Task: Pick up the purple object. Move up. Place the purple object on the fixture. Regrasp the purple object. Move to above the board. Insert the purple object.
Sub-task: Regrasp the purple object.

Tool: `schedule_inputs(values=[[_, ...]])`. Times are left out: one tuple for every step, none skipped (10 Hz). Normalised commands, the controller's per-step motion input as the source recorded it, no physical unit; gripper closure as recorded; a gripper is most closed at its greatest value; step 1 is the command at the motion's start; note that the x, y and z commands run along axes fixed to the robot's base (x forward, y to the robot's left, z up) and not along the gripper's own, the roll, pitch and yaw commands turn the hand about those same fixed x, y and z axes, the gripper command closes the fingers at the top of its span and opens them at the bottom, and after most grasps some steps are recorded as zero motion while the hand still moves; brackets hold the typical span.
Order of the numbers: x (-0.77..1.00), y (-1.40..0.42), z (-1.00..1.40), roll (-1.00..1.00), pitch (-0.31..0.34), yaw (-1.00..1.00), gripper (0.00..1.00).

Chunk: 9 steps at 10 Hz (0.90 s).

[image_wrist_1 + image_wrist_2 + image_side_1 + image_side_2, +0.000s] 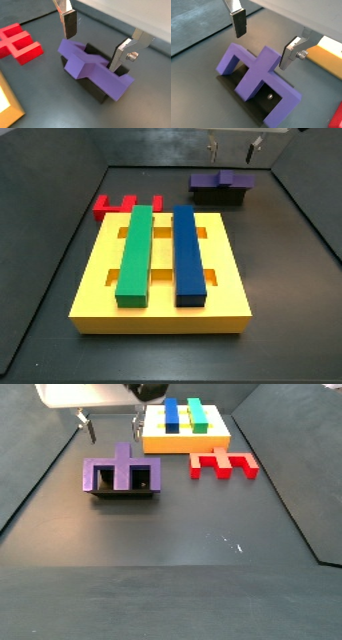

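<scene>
Jaws: parted wide with nothing between them; I read the gripper [93, 42] as released, hanging just above the purple object [93, 67] with a gap on each side.
Fingers: I see the flat silver plates with dark pads [69, 27] in both wrist views; neither pad touches the block, and the gripper [264, 42] straddles the block's raised spine.
Purple object: lying across the top of the fixture [93, 85], prongs hanging past its edges. A wrist view gives me the shape best, with the purple object [258, 77] showing its notched arms spread flat.
Fixture: mostly hidden under the block; a wrist view shows the dark base plate [254, 102] with a small silver screw, which one side view also shows.
Side check: a side view puts the purple object [123, 474] square on the black fixture [124, 492], with the fingers [84, 424] just above and behind it. From the opposite side I get the purple object [221, 180] at the far end of the floor on the fixture [219, 196], and only the fingertips [254, 143] at the frame's upper edge.
Board: the yellow board [100, 288] sits well apart from the fixture, green bar [136, 253] and blue bar [189, 253] lying side by side on it.
Red block: the red pronged block [127, 204] lies on the floor touching or just beside the board's far end; a wrist view catches it [19, 44] near the fixture.
</scene>
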Motion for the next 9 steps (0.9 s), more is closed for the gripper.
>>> schedule_inputs(values=[[-0.08, -0.09, 0.07, 1.00, 0.054, 0.01, 0.00], [-0.09, -0.09, 0.07, 1.00, 0.049, 0.00, 0.00], [-0.12, -0.11, 0.05, 1.00, 0.037, 0.00, 0.00], [-0.15, -0.15, 0.02, 1.00, 0.000, 0.00, 0.00], [-0.13, -0.18, 0.00, 1.00, 0.000, 0.01, 0.00], [-0.02, -0.14, 0.00, 1.00, 0.000, 0.00, 0.00], [-0.03, -0.09, -0.06, 1.00, 0.000, 0.04, 0.00], [-0.03, -0.08, -0.10, 0.92, 0.000, 0.06, 0.00], [0.00, -0.09, -0.11, 0.87, 0.000, 0.08, 0.00]])
